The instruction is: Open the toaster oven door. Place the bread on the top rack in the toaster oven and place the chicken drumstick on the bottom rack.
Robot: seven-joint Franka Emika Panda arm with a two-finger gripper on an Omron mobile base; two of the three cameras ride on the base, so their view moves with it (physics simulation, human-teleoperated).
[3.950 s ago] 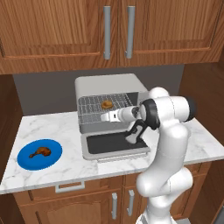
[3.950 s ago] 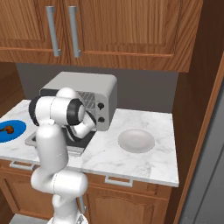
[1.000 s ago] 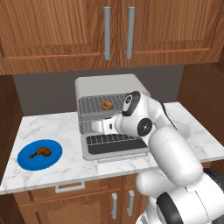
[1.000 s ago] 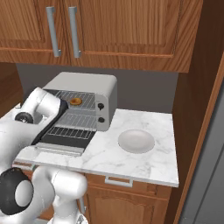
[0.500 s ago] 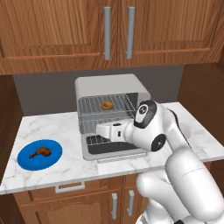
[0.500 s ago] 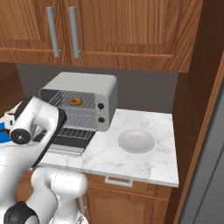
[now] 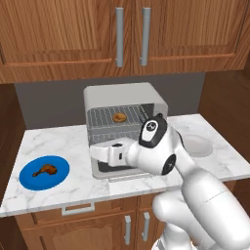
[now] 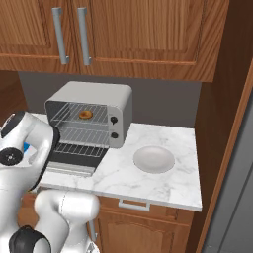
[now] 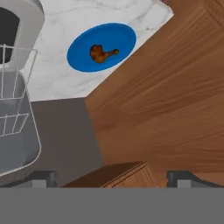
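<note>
The toaster oven (image 7: pixel 124 100) stands at the back of the counter. Its door (image 7: pixel 114 171) is folded down flat. The bread (image 7: pixel 118 117) lies on the top rack (image 8: pixel 74 117), and the bottom rack (image 8: pixel 79 135) beneath it is bare. The chicken drumstick (image 7: pixel 44 170) rests on a blue plate (image 7: pixel 29 178) at the counter's left end. My hand (image 7: pixel 108 152) hovers over the open door, pointing left. In the hand view my gripper (image 9: pixel 112 178) is open with nothing between its fingertips (image 9: pixel 41 177). The drumstick (image 9: pixel 103 53) lies far ahead of it on the plate (image 9: pixel 81 57).
A white bowl (image 8: pixel 154 159) sits on the counter to the right of the oven. Wooden wall cabinets (image 7: pixel 127 34) hang above it. A wooden side wall (image 9: pixel 166 100) bounds the counter's left end beside the plate. My bulky white arm (image 7: pixel 166 156) stands close in front of the oven.
The arm has folded lower and swung toward the camera. The hand has turned to point left toward the plate. The bread stays on the top rack and the gripper stays open.
</note>
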